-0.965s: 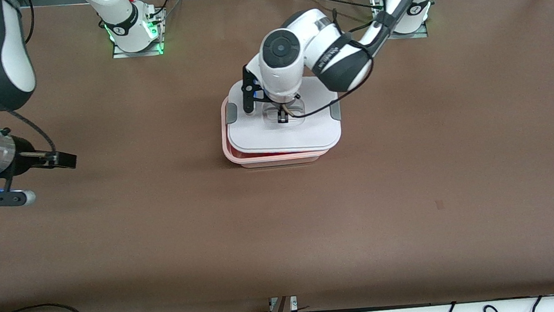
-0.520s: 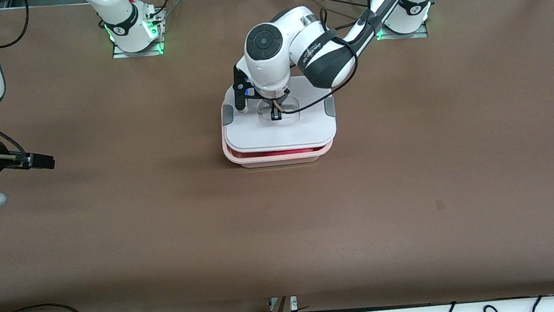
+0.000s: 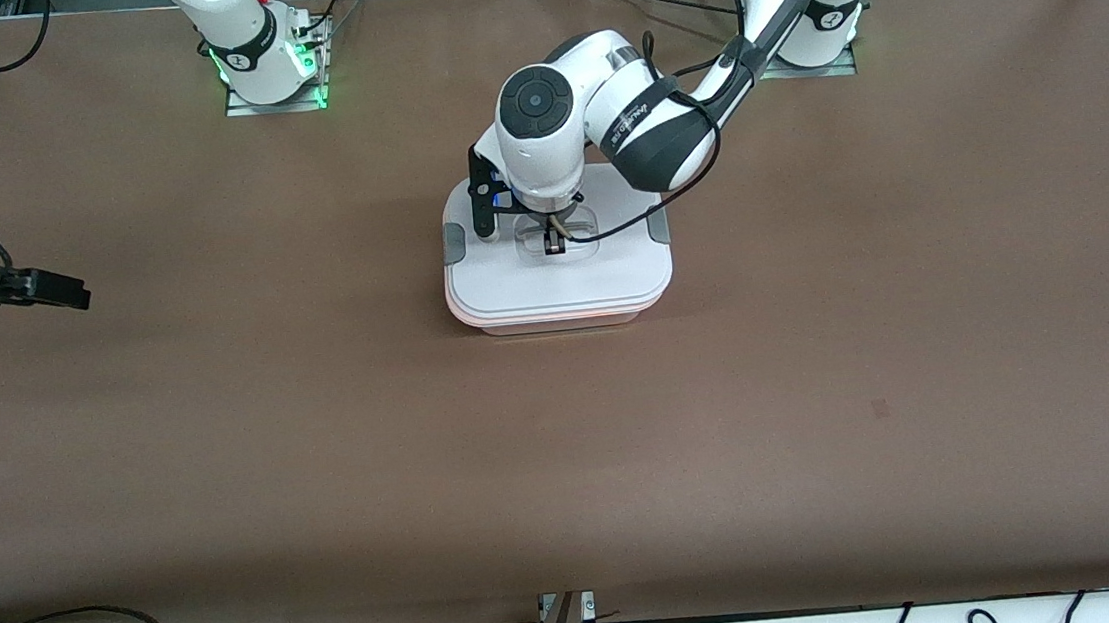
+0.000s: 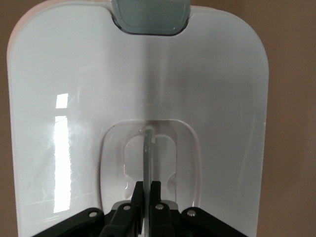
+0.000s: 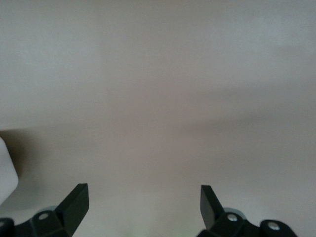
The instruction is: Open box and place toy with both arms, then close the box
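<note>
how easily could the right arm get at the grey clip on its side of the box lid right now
Probably yes: the right gripper hangs open over bare table, nothing between it and that grey clip.

Left gripper (image 4: 146,190) pinched shut, pointing down; right gripper (image 5: 143,197) spread wide, drawing away from the box

From my console: the box (image 3: 558,276) sits lidded mid-table, its top blocked by the left gripper (image 3: 556,241), pinched on the clear handle (image 4: 146,158), with the left arm (image 3: 658,122) slanting over the edge nearest the bases. I see bare brown table (image 3: 821,378) on every other side. The right gripper (image 3: 61,291), jaws spread, hangs at the right arm's end, well apart.
</note>
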Motion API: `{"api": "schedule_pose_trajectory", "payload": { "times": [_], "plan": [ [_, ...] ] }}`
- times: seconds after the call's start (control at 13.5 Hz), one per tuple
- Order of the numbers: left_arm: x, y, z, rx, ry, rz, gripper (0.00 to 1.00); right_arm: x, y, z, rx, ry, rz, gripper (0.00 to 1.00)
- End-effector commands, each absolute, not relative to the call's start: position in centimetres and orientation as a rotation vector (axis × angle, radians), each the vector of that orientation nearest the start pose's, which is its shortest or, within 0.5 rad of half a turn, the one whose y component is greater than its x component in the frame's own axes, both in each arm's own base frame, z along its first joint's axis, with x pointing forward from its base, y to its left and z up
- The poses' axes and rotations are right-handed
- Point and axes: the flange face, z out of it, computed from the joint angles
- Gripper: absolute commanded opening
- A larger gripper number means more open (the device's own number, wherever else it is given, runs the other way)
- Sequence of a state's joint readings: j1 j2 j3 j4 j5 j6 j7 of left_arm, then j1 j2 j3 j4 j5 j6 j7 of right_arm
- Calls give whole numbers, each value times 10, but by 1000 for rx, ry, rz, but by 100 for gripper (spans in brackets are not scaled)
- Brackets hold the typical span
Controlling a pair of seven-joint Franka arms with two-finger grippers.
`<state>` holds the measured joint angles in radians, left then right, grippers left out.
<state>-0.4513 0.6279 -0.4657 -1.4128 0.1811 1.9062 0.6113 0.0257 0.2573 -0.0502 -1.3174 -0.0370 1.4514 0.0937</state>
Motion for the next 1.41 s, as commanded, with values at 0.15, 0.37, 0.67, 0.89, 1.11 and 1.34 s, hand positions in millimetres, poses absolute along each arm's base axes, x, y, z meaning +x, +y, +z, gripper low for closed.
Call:
{"api": "schedule_pose_trajectory", "payload": {
  "times": [0.15, 0.37, 0.67, 0.89, 1.11, 1.34],
  "plan": [
    [492, -517, 355, -2310, 2224, 99, 0, 584, -37, 593, -3147, 220, 164, 100],
    [493, -521, 352, -2314, 2228, 58, 0, 580, -36, 594, -3147, 206, 169, 100],
    [496, -520, 345, -2288, 2221, 53, 0, 562, -43, 593, -3140, 266, 188, 100],
    [496, -520, 345, -2269, 2226, 49, 0, 566, -47, 588, -3139, 261, 210, 100],
    [495, -521, 345, -2254, 2221, 45, 0, 571, -46, 587, -3133, 263, 222, 100],
    [492, -524, 346, -2250, 2220, 42, 38, 571, -47, 585, -3093, 277, 231, 100]
  ]
}}
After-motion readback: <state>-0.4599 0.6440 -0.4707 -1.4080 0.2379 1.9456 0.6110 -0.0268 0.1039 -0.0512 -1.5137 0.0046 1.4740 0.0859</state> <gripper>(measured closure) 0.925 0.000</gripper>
